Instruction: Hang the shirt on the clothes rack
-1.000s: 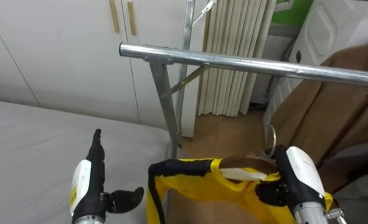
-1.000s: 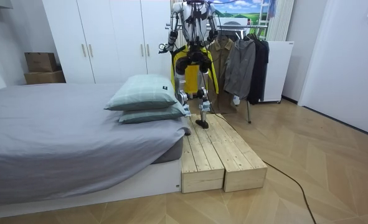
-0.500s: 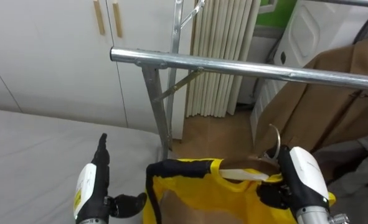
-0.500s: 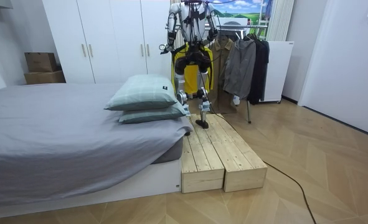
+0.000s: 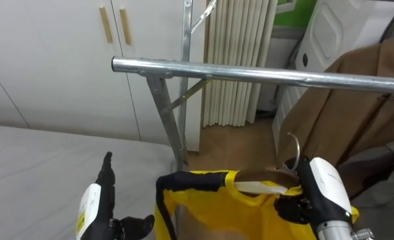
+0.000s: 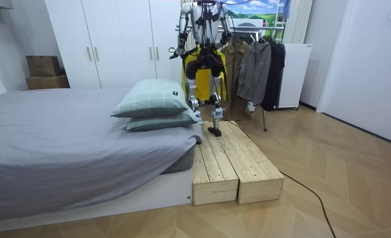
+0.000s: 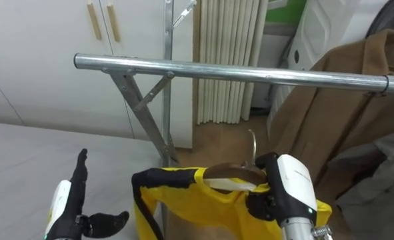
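A yellow garment with black trim (image 5: 210, 200) (image 7: 183, 200) hangs on a wooden hanger (image 5: 263, 185) with a metal hook (image 5: 293, 150). My right hand (image 5: 320, 193) (image 7: 283, 190) is shut on the hanger just below the silver rail (image 5: 250, 72) (image 7: 237, 72) of the clothes rack. My left hand (image 5: 100, 203) (image 7: 70, 203) is open at the lower left, fingers straight, beside the garment's black edge. In the room view I stand on a wooden platform (image 6: 231, 162) facing the rack, with the yellow garment (image 6: 202, 66) in front of me.
A brown coat (image 5: 357, 100) and darker clothes (image 6: 261, 69) hang further right on the rail. White wardrobes (image 5: 63, 60) stand behind the rack's slanted leg (image 5: 167, 113). A grey bed (image 6: 63, 139) with pillows (image 6: 155, 106) lies on my left.
The view has shifted slightly, so the rail sits a little lower and further left. My left hand has sunk a little. The right hand still holds the hanger.
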### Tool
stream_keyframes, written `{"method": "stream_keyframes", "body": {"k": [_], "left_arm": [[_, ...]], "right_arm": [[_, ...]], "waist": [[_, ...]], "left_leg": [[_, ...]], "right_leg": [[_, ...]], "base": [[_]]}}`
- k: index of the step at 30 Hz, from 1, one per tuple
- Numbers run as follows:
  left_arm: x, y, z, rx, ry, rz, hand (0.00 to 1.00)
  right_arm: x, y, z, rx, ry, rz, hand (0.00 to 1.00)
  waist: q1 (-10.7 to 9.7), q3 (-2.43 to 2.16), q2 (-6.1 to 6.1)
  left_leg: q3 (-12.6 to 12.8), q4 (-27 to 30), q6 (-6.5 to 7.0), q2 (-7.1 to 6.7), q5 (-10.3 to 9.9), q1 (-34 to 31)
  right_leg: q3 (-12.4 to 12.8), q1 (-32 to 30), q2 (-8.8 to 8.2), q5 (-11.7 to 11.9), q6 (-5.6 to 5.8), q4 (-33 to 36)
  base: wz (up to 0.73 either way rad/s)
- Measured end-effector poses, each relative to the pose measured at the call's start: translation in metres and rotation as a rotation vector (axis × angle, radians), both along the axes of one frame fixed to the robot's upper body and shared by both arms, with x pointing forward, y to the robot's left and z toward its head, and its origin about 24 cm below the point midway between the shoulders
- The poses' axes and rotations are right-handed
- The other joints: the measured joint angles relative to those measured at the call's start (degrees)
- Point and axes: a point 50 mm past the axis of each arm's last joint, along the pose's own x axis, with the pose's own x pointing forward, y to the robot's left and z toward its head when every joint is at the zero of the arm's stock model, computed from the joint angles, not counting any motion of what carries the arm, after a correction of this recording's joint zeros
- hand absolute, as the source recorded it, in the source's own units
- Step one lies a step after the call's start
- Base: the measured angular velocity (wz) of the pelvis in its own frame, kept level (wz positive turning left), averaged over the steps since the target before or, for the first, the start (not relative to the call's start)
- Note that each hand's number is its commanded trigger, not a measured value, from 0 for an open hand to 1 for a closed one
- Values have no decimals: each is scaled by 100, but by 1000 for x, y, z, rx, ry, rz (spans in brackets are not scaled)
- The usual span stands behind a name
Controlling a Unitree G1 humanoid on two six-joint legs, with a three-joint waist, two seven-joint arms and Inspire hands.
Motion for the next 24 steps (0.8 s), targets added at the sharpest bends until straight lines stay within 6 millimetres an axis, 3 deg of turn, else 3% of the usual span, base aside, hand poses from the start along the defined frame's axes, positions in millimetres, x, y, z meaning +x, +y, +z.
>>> {"method": "stream_keyframes", "body": {"k": [4, 13, 24], "left_arm": [[-8, 4, -13, 11, 66, 14, 0], [-21, 8, -28, 17, 151, 23, 0], [-67, 15, -76, 55, 496, 0, 0]], "right_arm": [[0, 0, 0, 2, 0, -1, 100], [1, -1, 2, -33, -9, 2, 100], [4, 1, 18, -29, -97, -6, 100]], "waist": [[16, 57, -82], [2, 38, -65], [-53, 10, -47]], "left_leg": [[3, -2, 0, 0, 0, 4], [41, -3, 0, 6, 0, -7], [134, -2, 0, 6, 0, 39]], "right_leg": [[12, -15, 9, -1, 1, -28], [12, 6, 9, 24, 14, -41], [14, 1, 21, 25, 12, -35]], "base": [[-3], [0], [-4]]}}
